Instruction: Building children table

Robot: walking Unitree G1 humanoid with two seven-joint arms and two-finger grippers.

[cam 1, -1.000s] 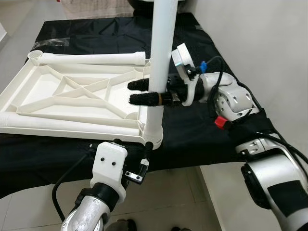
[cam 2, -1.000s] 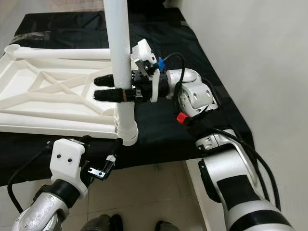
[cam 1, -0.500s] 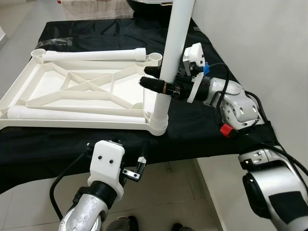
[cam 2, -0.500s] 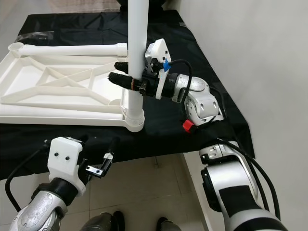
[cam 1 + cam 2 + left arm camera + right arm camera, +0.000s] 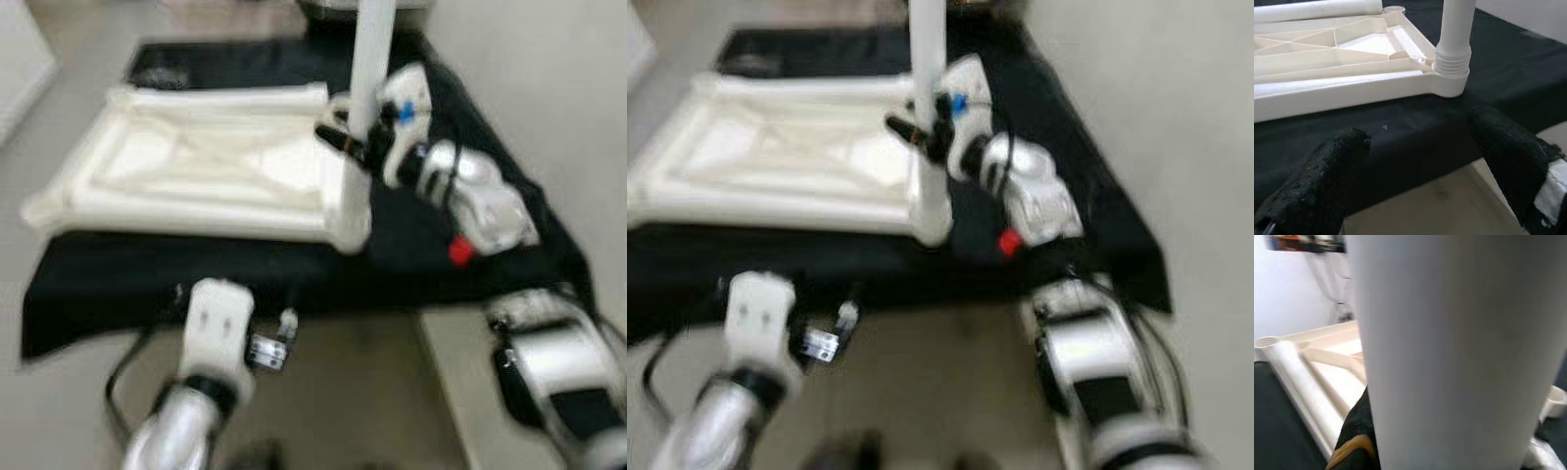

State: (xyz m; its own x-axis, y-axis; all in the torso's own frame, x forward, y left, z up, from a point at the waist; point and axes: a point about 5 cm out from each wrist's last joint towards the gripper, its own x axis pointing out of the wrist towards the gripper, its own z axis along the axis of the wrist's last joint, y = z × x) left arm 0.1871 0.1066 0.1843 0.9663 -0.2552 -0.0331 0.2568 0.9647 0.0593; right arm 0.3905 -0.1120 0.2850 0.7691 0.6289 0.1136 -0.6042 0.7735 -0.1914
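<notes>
gripping upright leg point(image 5: 371, 59) as before, right pincer point(image 5: 343, 145); view now blurred; left pincer point(image 5: 1420, 161) wide.

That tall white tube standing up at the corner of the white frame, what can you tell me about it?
The white tube is a smooth, round table leg that looks like plastic. It stands upright in the round corner socket of the upturned white tabletop, with a ribbed, threaded band just above the socket. The tabletop lies on a black cloth. The right gripper is clamped around the leg partway up. The head views are blurred.
</notes>
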